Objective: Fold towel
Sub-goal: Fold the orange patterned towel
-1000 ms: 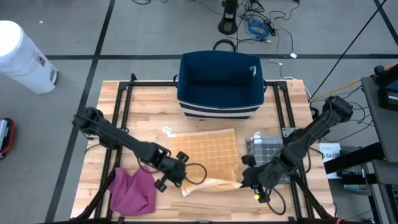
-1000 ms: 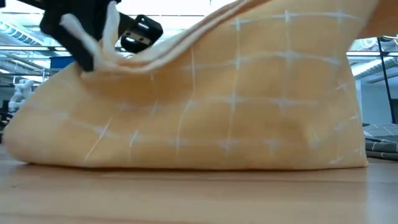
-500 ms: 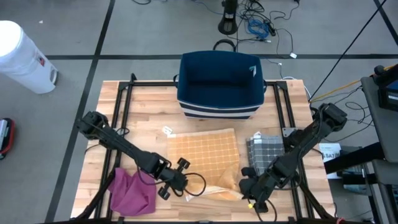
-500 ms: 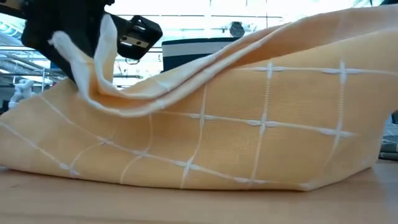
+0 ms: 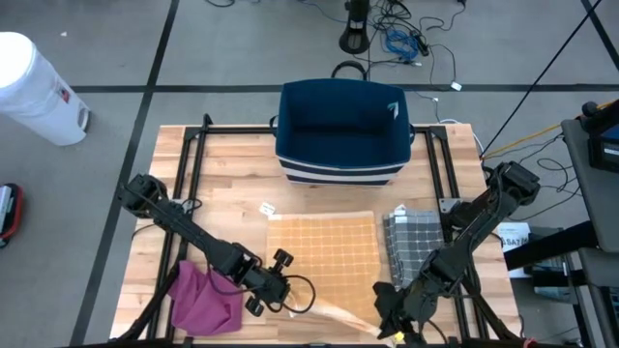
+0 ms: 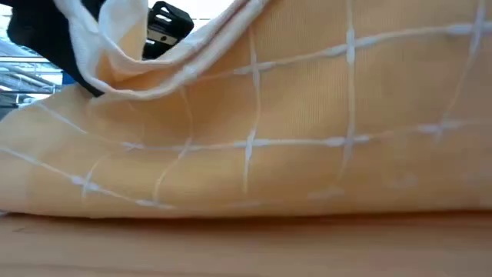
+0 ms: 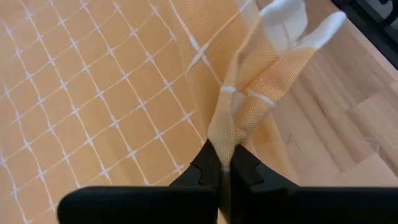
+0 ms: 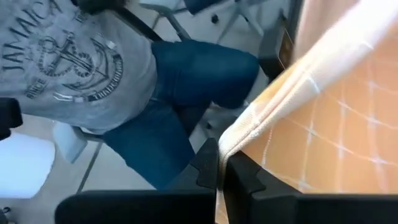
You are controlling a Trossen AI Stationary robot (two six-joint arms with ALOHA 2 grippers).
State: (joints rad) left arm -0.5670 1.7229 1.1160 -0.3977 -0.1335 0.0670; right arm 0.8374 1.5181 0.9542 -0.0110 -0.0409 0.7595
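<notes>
Towel (image 5: 324, 256) corners pinched between both fingers (image 7: 211, 171), near edge

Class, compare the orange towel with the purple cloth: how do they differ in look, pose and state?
The orange towel has a white grid; the purple cloth is plain. The towel lies spread mid-table; the cloth sits crumpled at the near left. The left gripper and right gripper pinch the towel's near edge; nothing holds the cloth. Both rest on the table.
</notes>
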